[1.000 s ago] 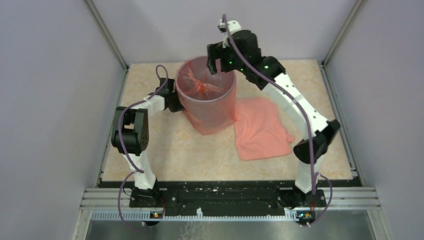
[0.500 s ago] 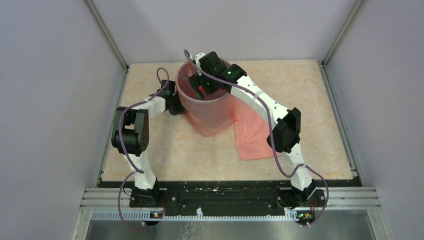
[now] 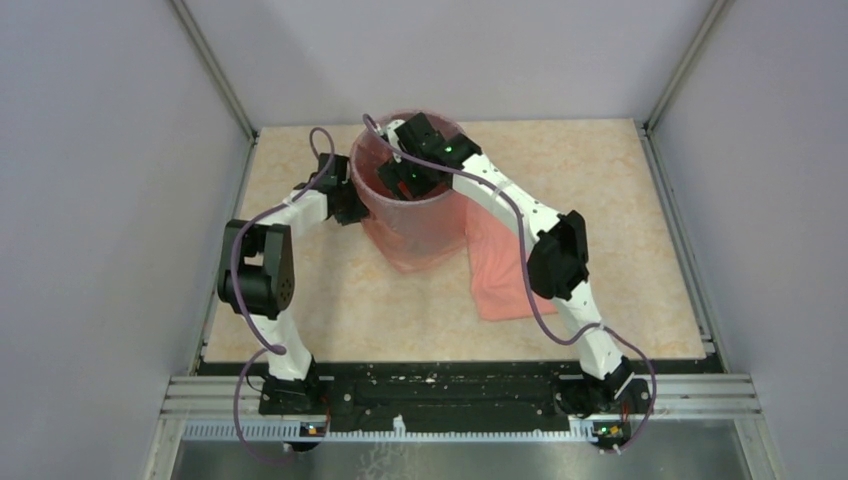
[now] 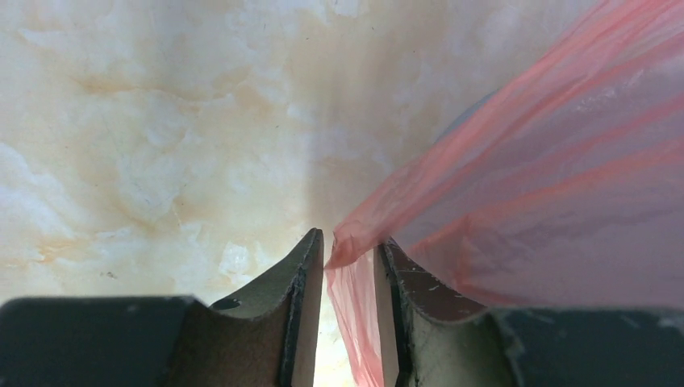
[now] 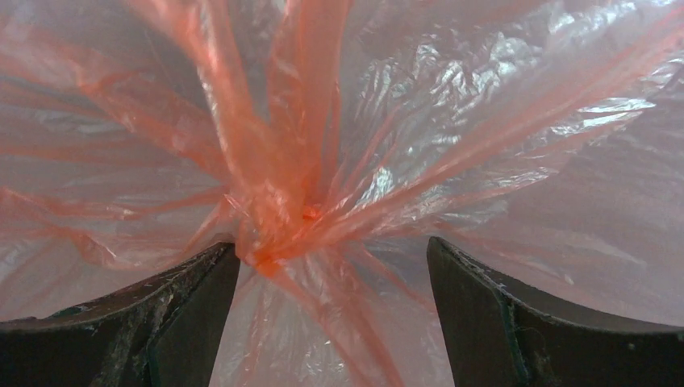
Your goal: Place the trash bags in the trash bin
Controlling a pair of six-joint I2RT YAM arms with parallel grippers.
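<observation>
Pinches bag [image 4: 548, 161] edge in left gripper [image 4: 348, 251], jaws narrow; holds right gripper [image 5: 331, 258] inside bin [image 3: 415, 210], jaws wide astride bag's knot; leaves spare bag [image 3: 500, 275] flat alongside.

We see that the right gripper [image 3: 402, 180] has gone down from above the rim into the trash bin [image 3: 420, 215].

Left arm [image 3: 300, 208] and right arm [image 3: 500, 200] share white links, black joints, purple cables — dark scuffed fingers [image 4: 274, 322].

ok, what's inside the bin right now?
The right gripper, open, over the gathered knot of a trash bag lining the trash bin. Film hides the bin's floor.
</observation>
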